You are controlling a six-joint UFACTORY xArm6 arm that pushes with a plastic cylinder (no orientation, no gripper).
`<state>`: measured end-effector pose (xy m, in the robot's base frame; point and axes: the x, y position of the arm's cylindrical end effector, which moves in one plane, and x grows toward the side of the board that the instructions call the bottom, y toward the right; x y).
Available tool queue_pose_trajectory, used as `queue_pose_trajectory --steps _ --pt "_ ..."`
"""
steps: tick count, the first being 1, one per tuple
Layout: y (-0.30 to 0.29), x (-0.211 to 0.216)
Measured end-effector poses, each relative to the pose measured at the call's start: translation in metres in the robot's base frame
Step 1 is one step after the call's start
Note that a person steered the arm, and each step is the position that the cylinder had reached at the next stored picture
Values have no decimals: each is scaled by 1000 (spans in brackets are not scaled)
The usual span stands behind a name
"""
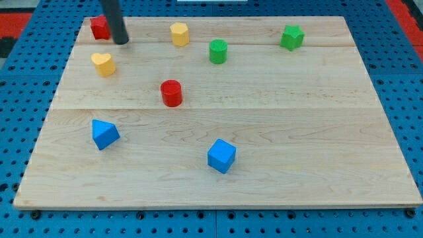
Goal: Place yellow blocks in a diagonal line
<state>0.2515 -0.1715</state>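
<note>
Near the top-left corner of the pale wooden board (264, 132), in the one camera view, we find our straight dark rod, and my tip (121, 42) rests on the wood just right of the red block of unclear shape (99, 28), apparently touching nothing. We carry no gripper, so nothing opens, closes or grasps; we can only push.

Taking that red block as landmark, the yellow heart-shaped block (103, 63) lies just below it, and the yellow hexagonal block (179, 33) sits well to its right, level with it. My tip stands between the two yellows, nearer the heart.

We judge both yellow pieces light, rigid and ready to slide on the smooth wood. A push off-centre would likely spin them, so we would press on the middle of a flat side, low down.

Counting: two yellow blocks; two red, the second a red cylinder (171, 92); two green, a green cylinder (218, 51) and a green star-like block (291, 37); two blue, a blue triangular block (104, 133) and a blue cube (221, 155). Eight altogether.
</note>
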Motion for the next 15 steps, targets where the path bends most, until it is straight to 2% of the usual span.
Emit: queue_pose_trajectory --steps 1,2,3,4,5,6,7,9,10,11,12,13,14,15 --pt "49 -25" --pt "136 7" --pt "197 60" --pt "123 102" --pt "24 137" --pt "-65 133" --pt "-81 106" --pt "83 52" --pt "91 42" --pt "52 85" --pt "32 50" --pt "48 20" --pt "97 13" --pt "111 15"
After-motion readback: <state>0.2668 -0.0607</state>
